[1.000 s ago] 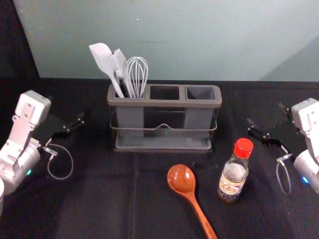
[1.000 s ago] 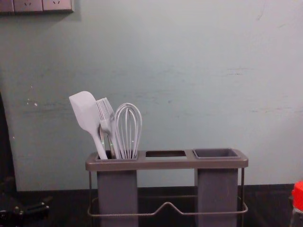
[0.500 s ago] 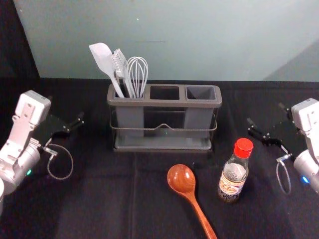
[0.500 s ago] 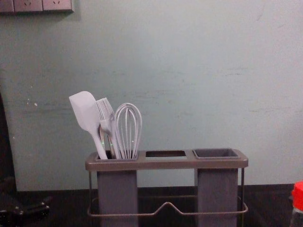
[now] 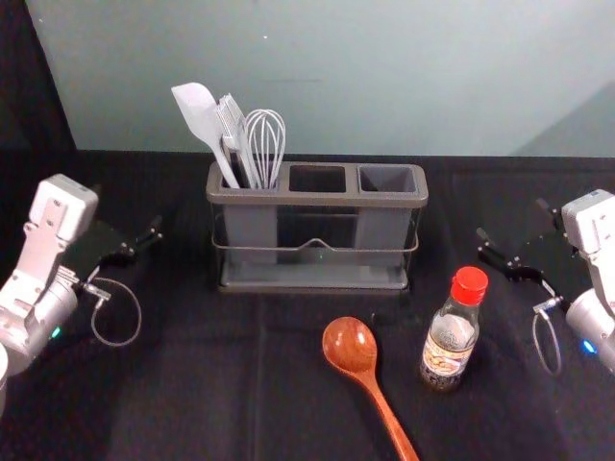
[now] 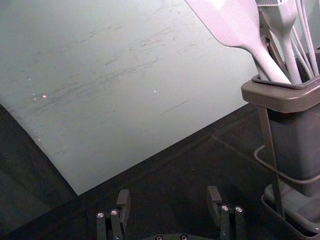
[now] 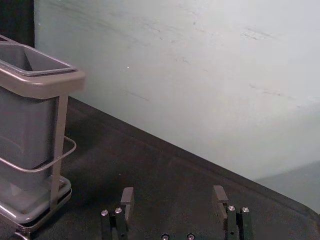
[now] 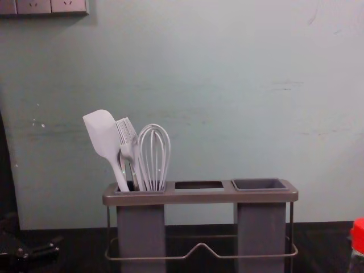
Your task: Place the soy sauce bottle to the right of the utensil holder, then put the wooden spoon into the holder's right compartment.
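I'd judge the red-capped, clear glass-looking soy sauce bottle [image 5: 450, 336], upright in front and right of the grey plastic utensil holder [image 5: 312, 200], slick and weighty, best clasped mid-body by the right gripper [image 7: 173, 195], spread right of the holder, while the left gripper [image 6: 168, 196] rests spread left of it.

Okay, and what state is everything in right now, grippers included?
Soy sauce bottle, upright, red cap on.
Wooden spoon, lying down, outside the holder.
Utensil holder, upright, left compartment in use, right compartment empty.
Spatula, brush and whisk, standing in the left compartment.
Left gripper, open, empty.
Right gripper, open, empty.
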`<state>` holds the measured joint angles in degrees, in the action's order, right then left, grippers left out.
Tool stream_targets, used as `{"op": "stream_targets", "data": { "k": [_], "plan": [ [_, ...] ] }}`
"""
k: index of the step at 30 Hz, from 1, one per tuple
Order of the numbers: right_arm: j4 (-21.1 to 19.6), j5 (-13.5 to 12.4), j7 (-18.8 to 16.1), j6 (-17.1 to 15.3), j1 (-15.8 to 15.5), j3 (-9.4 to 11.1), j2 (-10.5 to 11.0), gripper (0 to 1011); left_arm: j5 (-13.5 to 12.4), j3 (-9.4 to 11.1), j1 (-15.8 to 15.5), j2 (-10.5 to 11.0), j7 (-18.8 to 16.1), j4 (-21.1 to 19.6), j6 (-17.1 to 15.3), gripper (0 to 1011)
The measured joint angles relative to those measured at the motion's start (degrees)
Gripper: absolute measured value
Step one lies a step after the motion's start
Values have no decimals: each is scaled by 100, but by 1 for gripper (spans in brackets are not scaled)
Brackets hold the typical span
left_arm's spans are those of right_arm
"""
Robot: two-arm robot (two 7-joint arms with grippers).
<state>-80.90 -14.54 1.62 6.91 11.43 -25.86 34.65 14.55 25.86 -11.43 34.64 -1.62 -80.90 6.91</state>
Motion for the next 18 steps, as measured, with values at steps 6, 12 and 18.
{"op": "stream_targets", "data": {
  "k": [6,12,18],
  "plan": [
    [-148,7,41,73,-179,108,35,1002,0,0,0,0,0,0,0,1005],
    [-557,54,152,196,-606,325,200,1002,0,0,0,0,0,0,0,1005],
    [-1095,33,222,358,-1179,617,471,1002,-1,0,0,0,0,0,0,1005]
  ]
}}
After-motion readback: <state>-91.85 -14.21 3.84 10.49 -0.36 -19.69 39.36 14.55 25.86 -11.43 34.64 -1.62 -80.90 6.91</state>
